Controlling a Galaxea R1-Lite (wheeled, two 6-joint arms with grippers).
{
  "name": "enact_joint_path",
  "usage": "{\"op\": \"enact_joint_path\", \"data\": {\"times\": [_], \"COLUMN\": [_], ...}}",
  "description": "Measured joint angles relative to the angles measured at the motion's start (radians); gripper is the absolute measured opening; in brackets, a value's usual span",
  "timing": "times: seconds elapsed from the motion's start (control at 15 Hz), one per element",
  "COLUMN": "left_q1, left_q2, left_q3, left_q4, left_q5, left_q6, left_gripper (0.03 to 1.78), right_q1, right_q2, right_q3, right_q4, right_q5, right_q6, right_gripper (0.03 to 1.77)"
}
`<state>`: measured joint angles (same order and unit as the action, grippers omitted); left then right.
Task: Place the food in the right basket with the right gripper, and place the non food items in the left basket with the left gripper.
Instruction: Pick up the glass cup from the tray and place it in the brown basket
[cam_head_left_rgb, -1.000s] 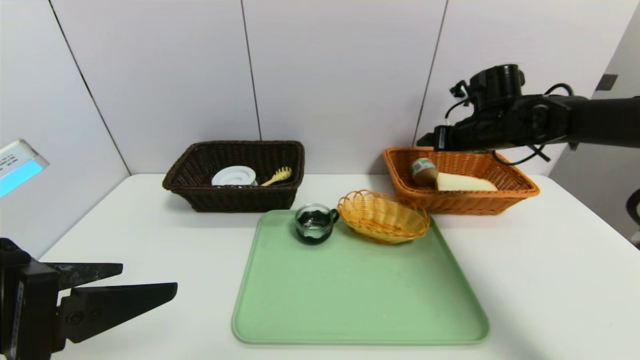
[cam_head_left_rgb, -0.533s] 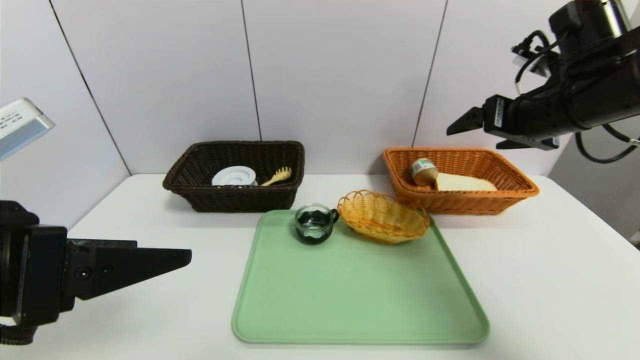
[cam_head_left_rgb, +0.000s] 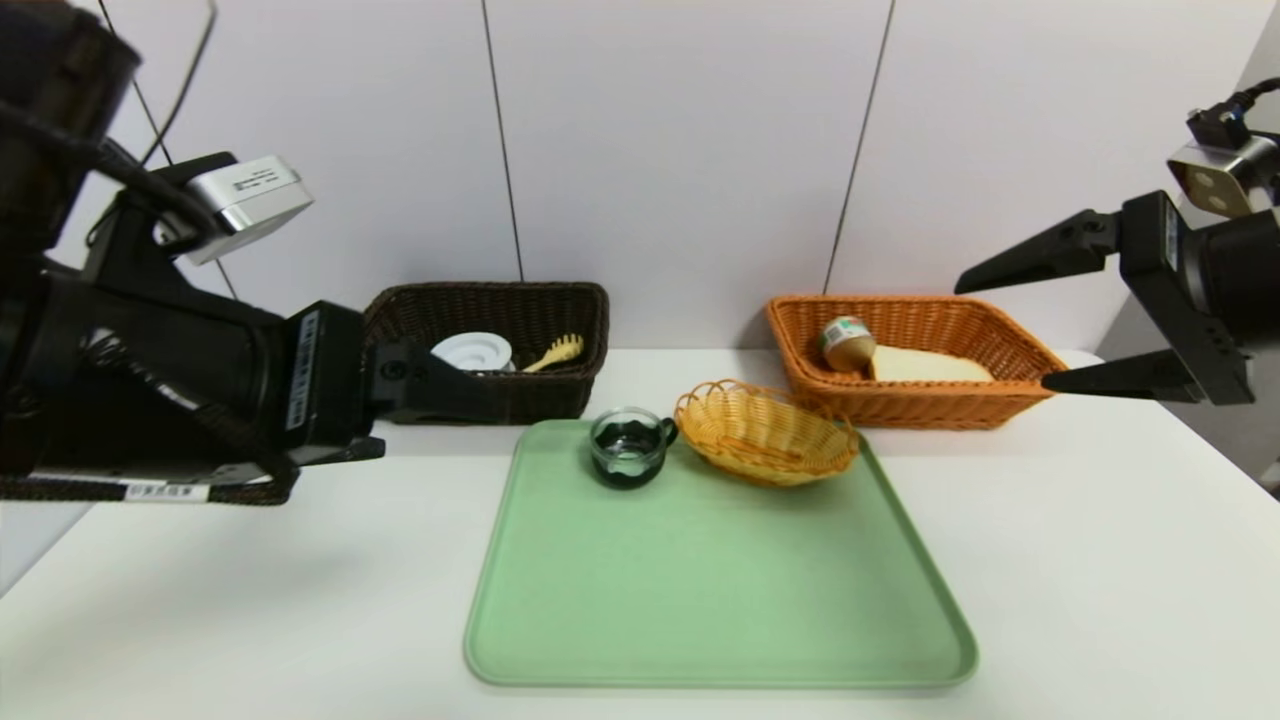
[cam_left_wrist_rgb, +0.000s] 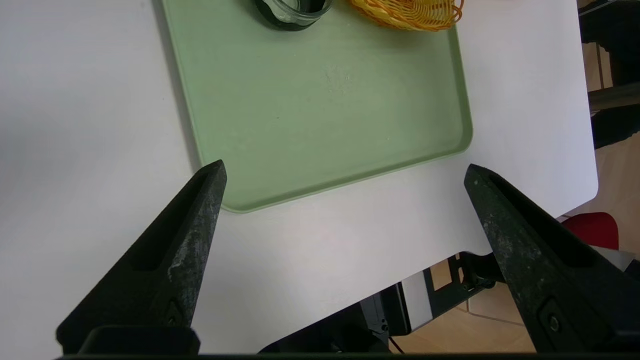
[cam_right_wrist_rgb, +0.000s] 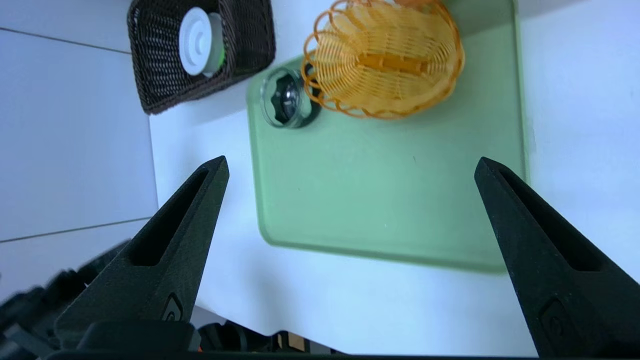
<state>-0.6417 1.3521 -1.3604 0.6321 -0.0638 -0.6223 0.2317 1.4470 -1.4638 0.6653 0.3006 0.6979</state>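
Observation:
A slice of bread (cam_head_left_rgb: 925, 366) and a tin can (cam_head_left_rgb: 847, 342) lie in the orange right basket (cam_head_left_rgb: 920, 408). The dark brown left basket (cam_head_left_rgb: 560, 300) holds a white reel (cam_head_left_rgb: 470, 352) and a yellow pasta spoon (cam_head_left_rgb: 556, 351). A clear glass cup (cam_head_left_rgb: 628, 447) with a black handle stands at the far edge of the green tray (cam_head_left_rgb: 700, 600). My left gripper (cam_head_left_rgb: 440, 420) hovers open and empty in front of the left basket, left of the cup. At the right, level with the right basket's near corner, my right gripper (cam_head_left_rgb: 1000, 337) is raised, open and empty.
A small oval yellow wicker basket (cam_head_left_rgb: 765, 432) sits on the tray right beside the cup, nearly touching its handle. The left arm hides part of the dark basket. The white table's front edge (cam_left_wrist_rgb: 350, 305) shows in the left wrist view.
My left arm has risen from the front left corner and swung in before the dark basket. The right arm has pulled back rightward from above the orange basket, its gripper turned.

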Motion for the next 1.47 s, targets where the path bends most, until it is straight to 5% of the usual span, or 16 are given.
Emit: {"op": "enact_joint_path", "data": {"times": [0.33, 0.53, 0.67, 1.47], "left_q1": [-0.005, -0.031, -0.041, -0.042], "left_q2": [0.317, 0.481, 0.561, 0.774], "left_q3": [-0.457, -0.576, -0.597, -0.605], "left_q4": [0.309, 0.422, 0.4, 0.246], "left_q5": [0.033, 0.185, 0.251, 0.318], "left_q6": [-0.08, -0.086, -0.082, -0.098], "left_gripper": [1.69, 1.69, 1.69, 1.69], "right_q1": [-0.014, -0.015, -0.015, -0.014], "right_q2": [-0.134, -0.158, -0.163, -0.17], "right_q3": [0.161, 0.197, 0.213, 0.259], "right_q4": [-0.008, -0.01, -0.011, -0.011], "right_q5": [-0.013, -0.029, -0.029, -0.028], "right_q6": [-0.001, -0.001, 0.0, 0.0], "right_gripper": [1.69, 1.7, 1.7, 1.7]}}
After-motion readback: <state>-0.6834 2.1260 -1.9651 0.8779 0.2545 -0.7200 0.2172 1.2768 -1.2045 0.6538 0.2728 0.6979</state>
